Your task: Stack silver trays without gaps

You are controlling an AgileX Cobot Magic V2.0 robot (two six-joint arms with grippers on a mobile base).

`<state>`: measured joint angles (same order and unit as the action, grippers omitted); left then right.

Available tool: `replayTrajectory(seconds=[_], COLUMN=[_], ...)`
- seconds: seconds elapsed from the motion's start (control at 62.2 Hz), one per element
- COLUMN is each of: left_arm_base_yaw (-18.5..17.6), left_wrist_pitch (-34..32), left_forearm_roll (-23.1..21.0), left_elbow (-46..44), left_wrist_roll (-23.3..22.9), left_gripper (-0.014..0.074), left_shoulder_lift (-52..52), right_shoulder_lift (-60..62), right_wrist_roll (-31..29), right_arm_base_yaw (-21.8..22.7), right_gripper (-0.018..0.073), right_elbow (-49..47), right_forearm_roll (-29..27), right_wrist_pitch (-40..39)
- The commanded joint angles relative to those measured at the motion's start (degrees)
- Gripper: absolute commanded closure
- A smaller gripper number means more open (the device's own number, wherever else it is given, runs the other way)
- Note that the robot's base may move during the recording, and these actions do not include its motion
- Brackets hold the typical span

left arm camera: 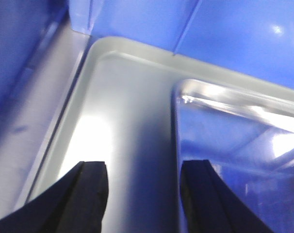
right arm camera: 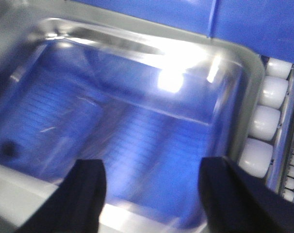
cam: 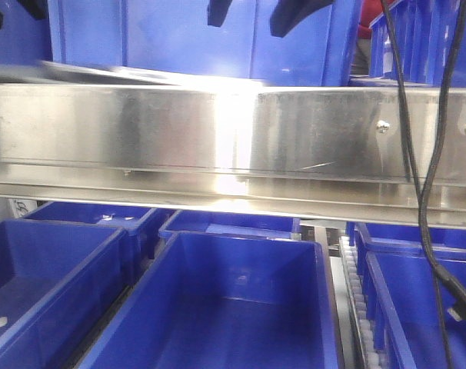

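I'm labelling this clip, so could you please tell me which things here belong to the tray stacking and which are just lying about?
Job: matte silver tray; shiny silver tray; left gripper, open; right gripper, open.
Lying about: blue bins; steel rail; black cables; white rollers.

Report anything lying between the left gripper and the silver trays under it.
Nothing visible does. The left gripper, jaws open, hangs over the lower silver tray, with only bare tray floor showing between them. The upper silver tray overlaps it at the picture's right.
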<state>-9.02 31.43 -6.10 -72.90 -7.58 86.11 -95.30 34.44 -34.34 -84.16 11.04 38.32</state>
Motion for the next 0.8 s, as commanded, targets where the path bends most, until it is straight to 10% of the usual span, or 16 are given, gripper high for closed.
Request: replayTrajectory(seconds=[0.0,0.145,0.241,0.498,0.787], left_arm_base_yaw=[0.29,0.29,0.29,-2.35,-8.58], left_wrist_pitch=[0.80,3.51,3.53,2.17,-15.89], left_forearm_roll=[-1.77,-1.77,-1.77,-1.12,-1.12], left_elbow=[-0.80,-2.22,-2.20,-1.83,9.97], left_wrist_roll=[-0.20,0.06,0.06,13.36,13.92], left_gripper=[0.0332,0.0388,0.0579,0.0594,0.0594], left_shoulder_lift=[-0.19,-0.99,-2.44,-8.21,-23.25], right_shoulder_lift=[0.44,0.68,0.94,5.56,14.44], right_wrist_roll=[-0.47,-0.47,-0.47,-0.47,-0.47], right_arm_base_yaw=[-0.03,-0.03,-0.03,-0.58,-3.55], right_gripper=[0.0328,0.0520,0.0654,0.0646,0.0646], right_elbow=[-0.28,-0.28,-0.28,-0.28,2.36], right_forearm_roll=[0.87,1.02,2.01,9.94,18.37], right_wrist_pitch=[-0.04,-0.04,-0.20,-1.33,-4.58])
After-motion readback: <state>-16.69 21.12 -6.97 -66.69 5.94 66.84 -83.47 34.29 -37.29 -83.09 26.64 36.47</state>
